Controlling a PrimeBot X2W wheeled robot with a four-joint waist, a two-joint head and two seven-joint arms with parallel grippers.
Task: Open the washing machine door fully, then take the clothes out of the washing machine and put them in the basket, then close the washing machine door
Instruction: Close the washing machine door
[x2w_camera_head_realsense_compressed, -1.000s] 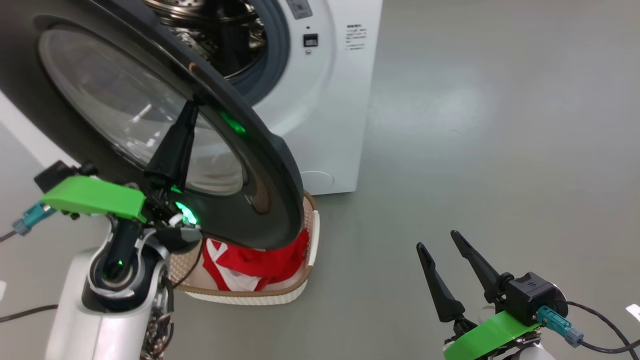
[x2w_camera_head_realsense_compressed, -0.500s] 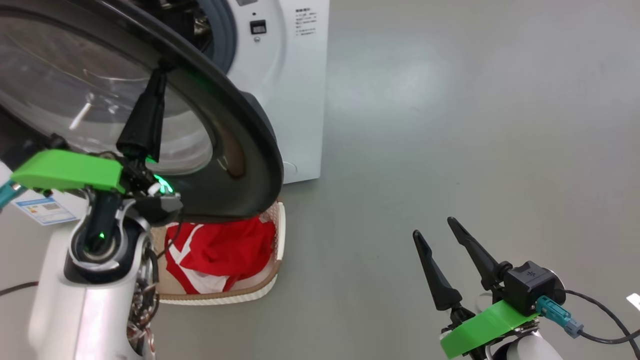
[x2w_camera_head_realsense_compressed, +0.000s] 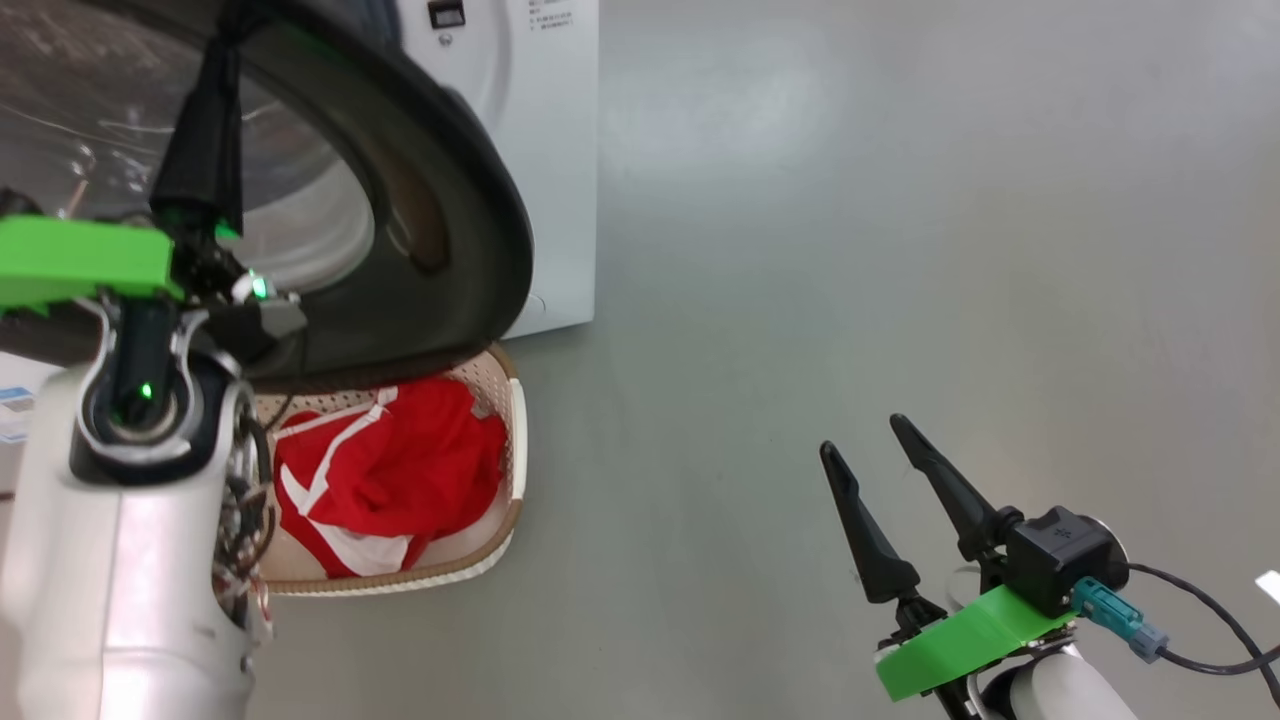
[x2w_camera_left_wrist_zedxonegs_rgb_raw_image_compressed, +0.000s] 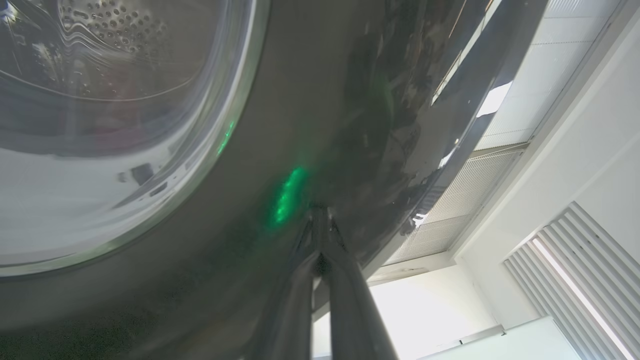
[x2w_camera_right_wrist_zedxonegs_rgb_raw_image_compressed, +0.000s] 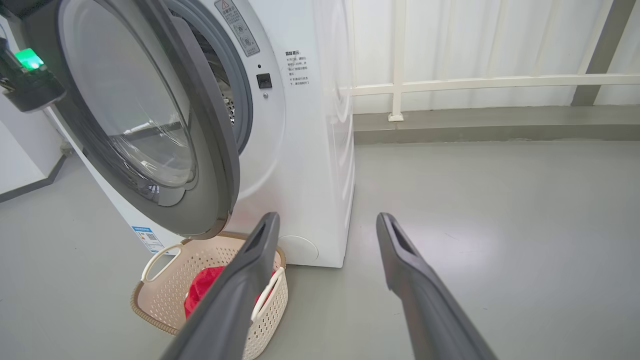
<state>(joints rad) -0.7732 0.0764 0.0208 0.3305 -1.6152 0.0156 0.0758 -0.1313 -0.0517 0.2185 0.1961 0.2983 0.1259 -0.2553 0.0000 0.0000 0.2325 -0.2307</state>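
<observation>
The left gripper (x2w_camera_left_wrist_zedxonegs_rgb_raw_image_compressed: 320, 212), jaws closed on nothing, sets its tips against the one washing machine door (x2w_camera_head_realsense_compressed: 440, 180), probably to push it shut. The right gripper (x2w_camera_head_realsense_compressed: 862, 436) hangs near right, jaws spread and empty. One basket (x2w_camera_right_wrist_zedxonegs_rgb_raw_image_compressed: 200, 260) on the floor under the door holds the clothes (x2w_camera_head_realsense_compressed: 390, 470), a single red heap.

White washing machine (x2w_camera_right_wrist_zedxonegs_rgb_raw_image_compressed: 310, 165); glossy black washing machine door (x2w_camera_head_realsense_compressed: 460, 200); red clothes (x2w_camera_head_realsense_compressed: 400, 470), white trim; cream perforated basket (x2w_camera_right_wrist_zedxonegs_rgb_raw_image_compressed: 170, 280), brown rim.

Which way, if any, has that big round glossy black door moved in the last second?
Yes: the glossy black door has swung toward shut; the gap between its rim and the big white boxy washing machine has narrowed.
</observation>
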